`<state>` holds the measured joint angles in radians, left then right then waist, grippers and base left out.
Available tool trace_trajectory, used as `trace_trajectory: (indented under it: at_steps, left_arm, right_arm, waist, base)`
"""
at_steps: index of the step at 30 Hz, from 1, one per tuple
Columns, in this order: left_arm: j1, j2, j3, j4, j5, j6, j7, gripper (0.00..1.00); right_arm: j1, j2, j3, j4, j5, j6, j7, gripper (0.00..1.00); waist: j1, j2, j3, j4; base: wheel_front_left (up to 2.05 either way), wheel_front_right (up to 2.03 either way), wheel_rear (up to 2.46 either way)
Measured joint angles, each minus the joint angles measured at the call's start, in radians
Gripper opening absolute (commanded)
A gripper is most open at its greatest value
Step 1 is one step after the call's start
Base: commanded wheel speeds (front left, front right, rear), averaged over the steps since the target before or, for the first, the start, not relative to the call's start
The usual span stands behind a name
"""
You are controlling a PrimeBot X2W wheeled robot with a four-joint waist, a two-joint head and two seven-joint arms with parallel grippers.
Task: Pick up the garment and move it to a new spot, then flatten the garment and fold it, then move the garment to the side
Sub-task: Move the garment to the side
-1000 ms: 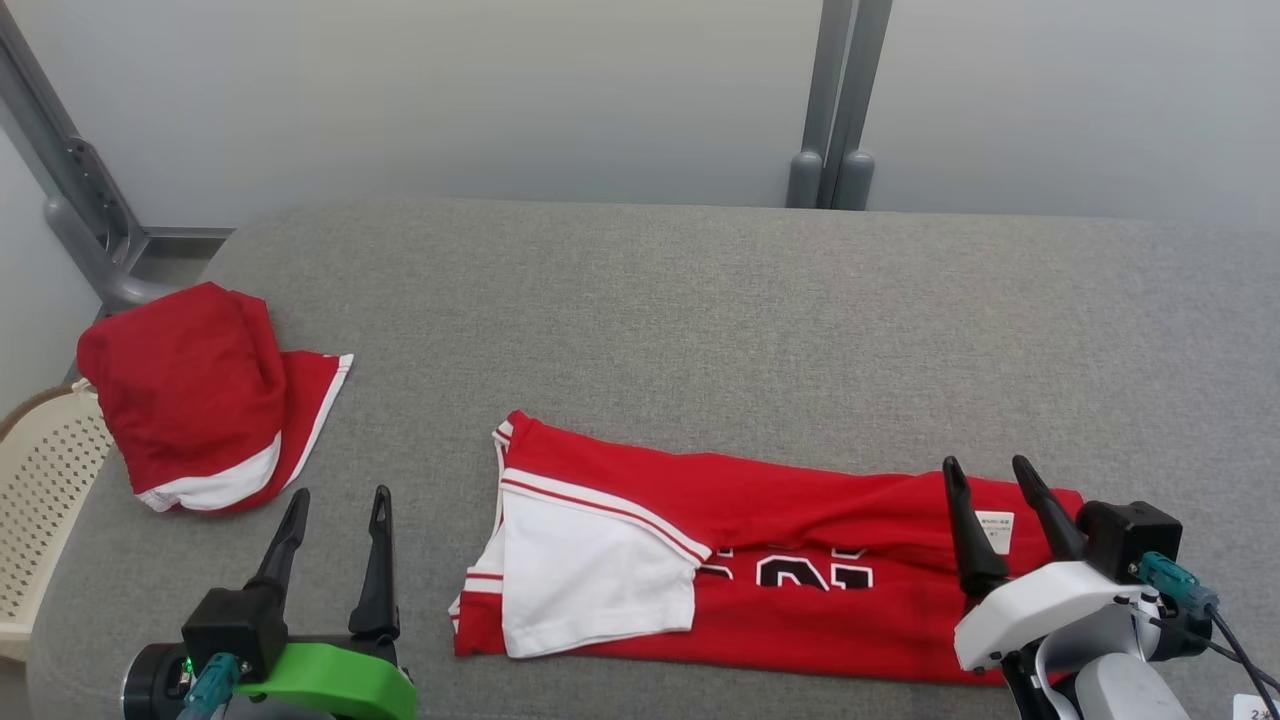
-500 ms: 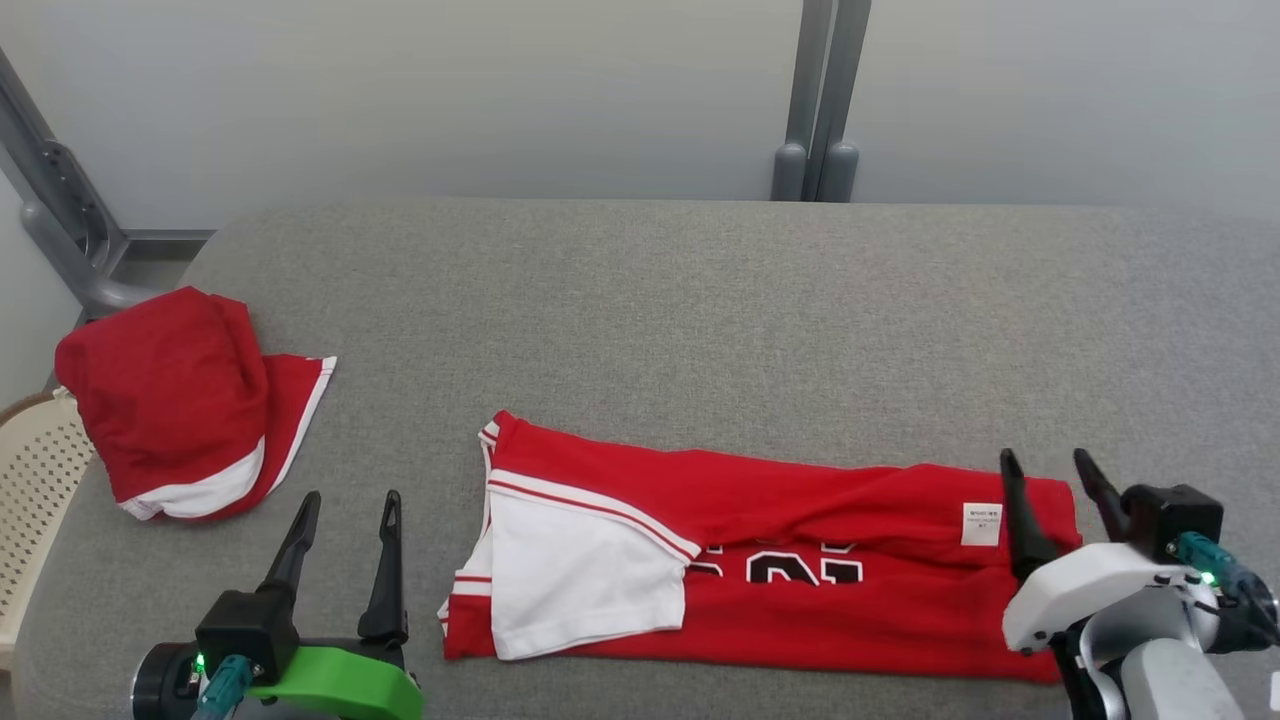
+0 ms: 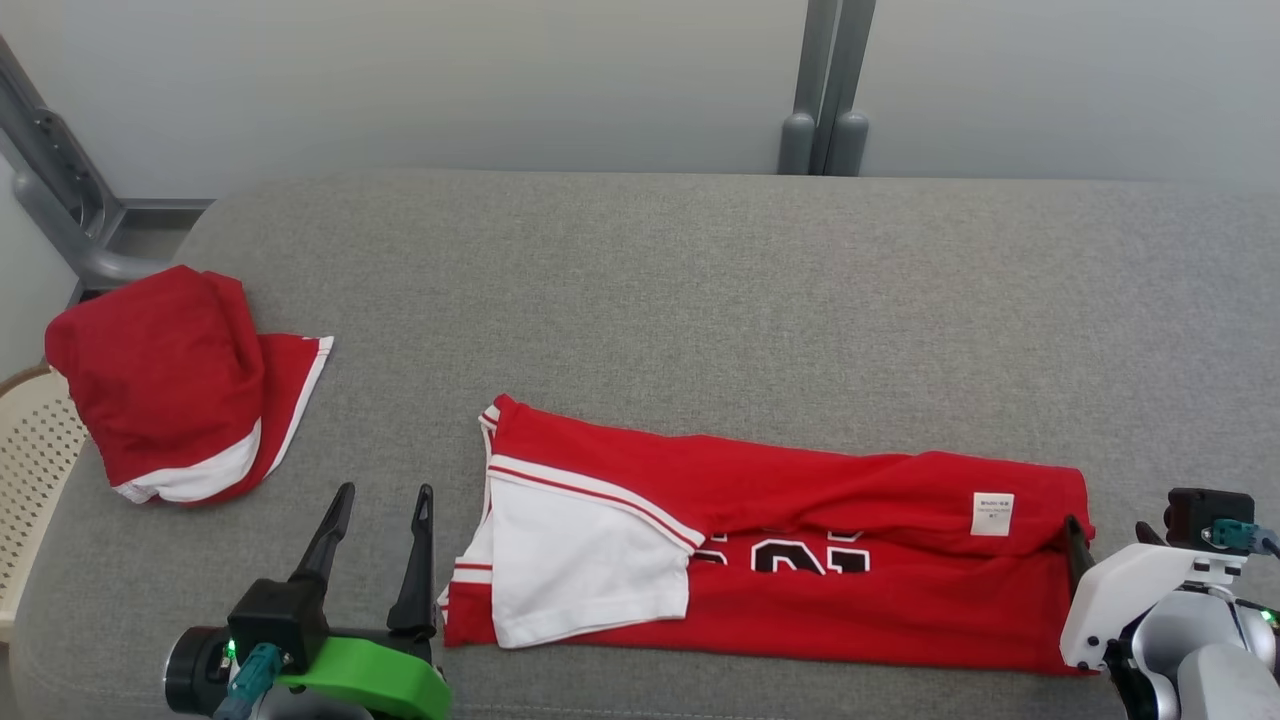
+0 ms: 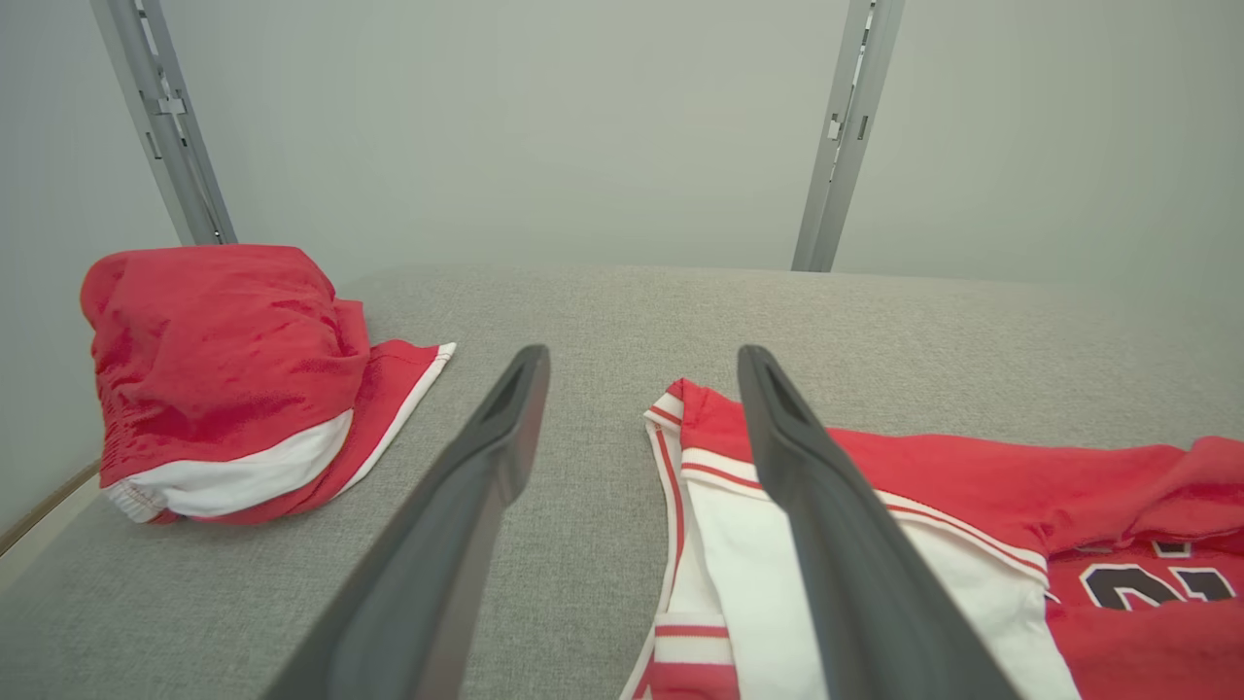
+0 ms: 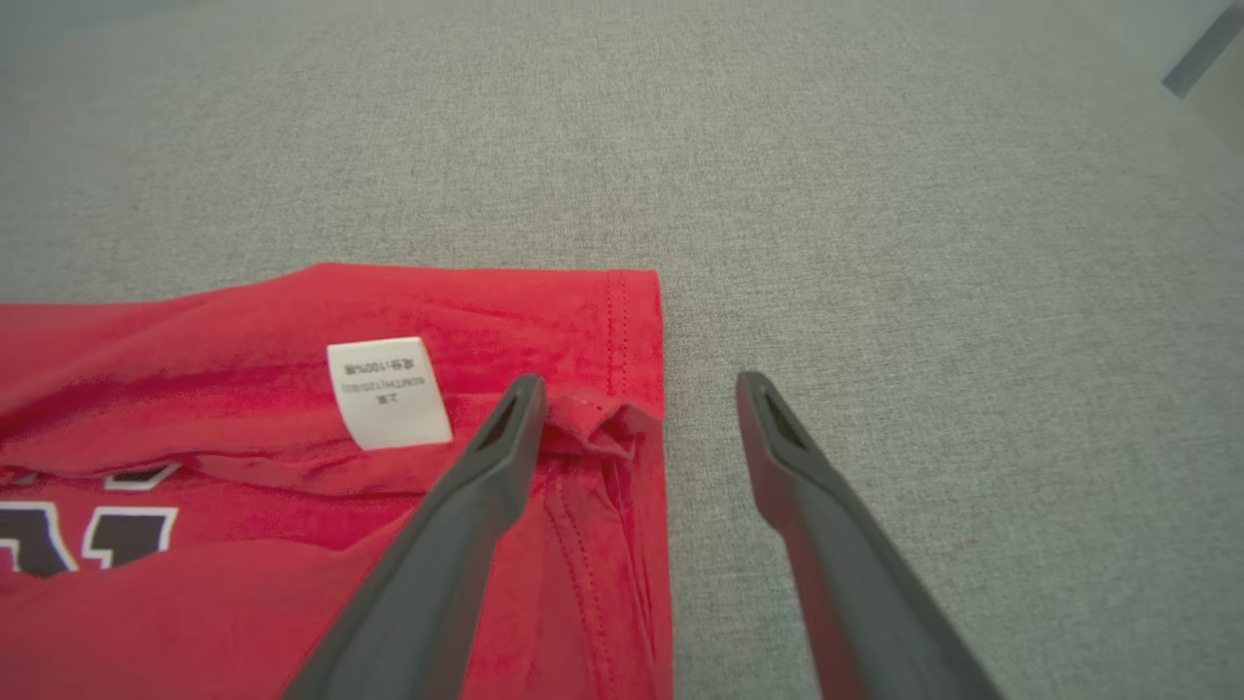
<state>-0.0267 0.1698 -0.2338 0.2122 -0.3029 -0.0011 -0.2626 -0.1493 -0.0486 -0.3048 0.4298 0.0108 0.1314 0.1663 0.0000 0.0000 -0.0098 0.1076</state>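
Right gripper (image 5: 637,384), spread and empty, straddles the garment (image 3: 850,490) hem; left gripper (image 4: 641,355) likewise released. Soft, light, limp jersey, seemingly doubled: pinch hem corners.

Grey fabric surface (image 3: 700,280), pale wall (image 3: 400,90), metal posts (image 3: 850,140), cream basket (image 3: 30,480) at left

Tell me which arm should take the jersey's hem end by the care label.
Right. The right gripper, open, straddles the hem edge of the jersey beside the care label; the left gripper is at the far sleeve end.
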Motion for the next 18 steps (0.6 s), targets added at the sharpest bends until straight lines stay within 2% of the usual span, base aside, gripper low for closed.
trace_trajectory:
  at_steps: [8, 18]
  left_arm:
    - [-0.027, -0.024, 0.006, 0.016, 0.015, -0.021, 0.000, 1.00]
    - [-0.043, -0.035, 0.031, 0.031, 0.020, -0.040, 0.000, 1.00]
  right_arm:
    - [-0.031, 0.000, -0.040, 0.090, -0.027, 0.000, 0.015, 1.00]
    - [-0.072, -0.001, -0.036, 0.189, -0.030, 0.000, 0.027, 1.00]
  waist:
    - [0.0000, 0.0000, 0.040, 0.014]
    - [0.0000, 0.0000, 0.068, 0.024]
  base:
    - [0.00, 0.00, 0.00]
    - [0.00, 0.00, 0.00]
